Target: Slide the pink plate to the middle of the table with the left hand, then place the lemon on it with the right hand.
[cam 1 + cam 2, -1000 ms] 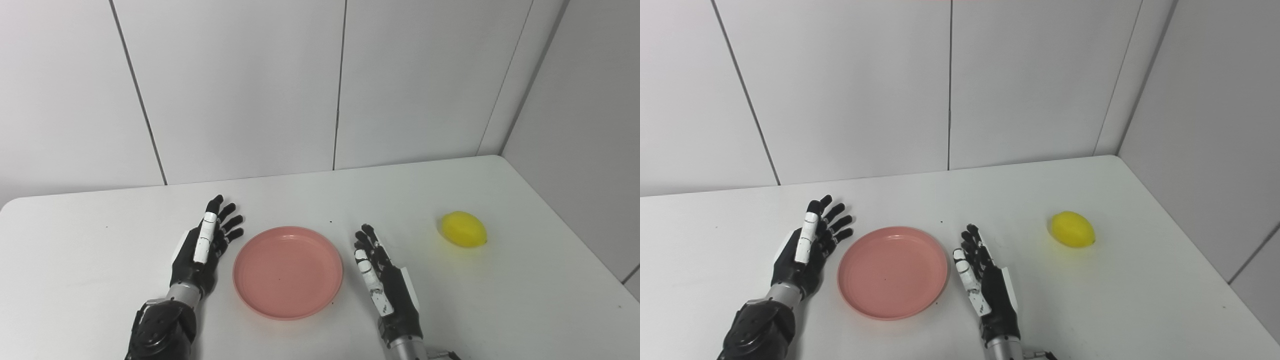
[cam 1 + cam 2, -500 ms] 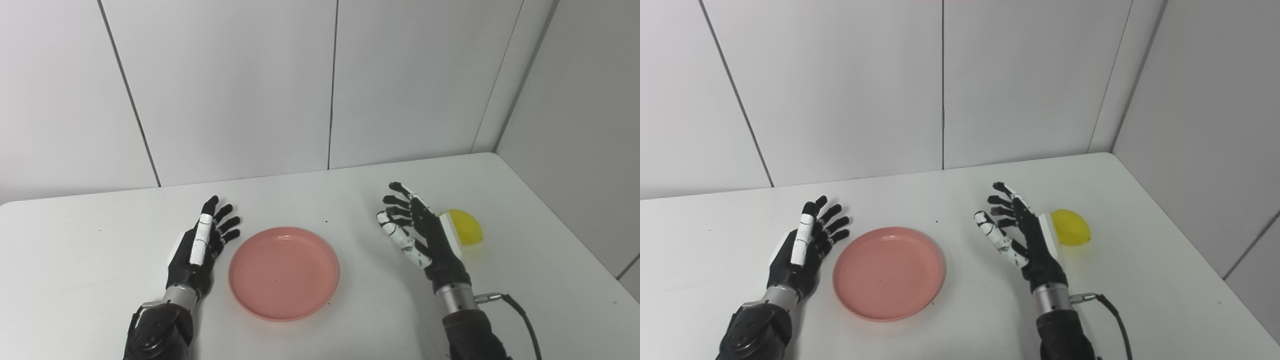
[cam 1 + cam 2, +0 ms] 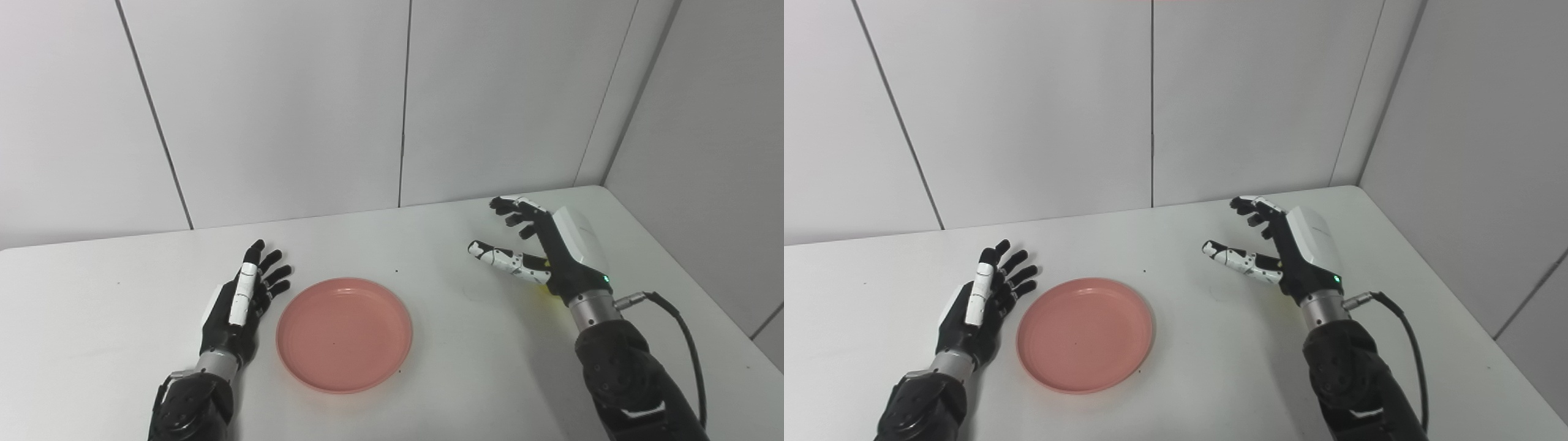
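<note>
Since 1 second ago, the right hand has risen from the table beside the plate and swung out to the right, so that it now covers almost all of the lemon. It hovers with its fingers spread and curled slightly downward and its thumb held out to the left, gripping nothing. Only a thin sliver of yellow shows under its wrist in the left eye view. Whether the palm touches the lemon cannot be told.

The left hand has barely shifted. It rests low near the table's front left, fingers apart and pointing away from the robot, holding nothing, just beside the plate's left rim with a narrow gap between them.

Counted, there are 2 hands, 1 plate and 1 lemon. Both hands are black, jointed and hard-looking, with white panels along the thumb; the right one has a smooth white shell on its back, a small green light near the wrist and a black cable looping off to the right.

1 pink plate sits near the table's front edge, between the 2 arms. It is round, shallow and glossy, with a raised rim.

1 white table with a smooth top and rounded corners stands against plain pale wall panels.
</note>
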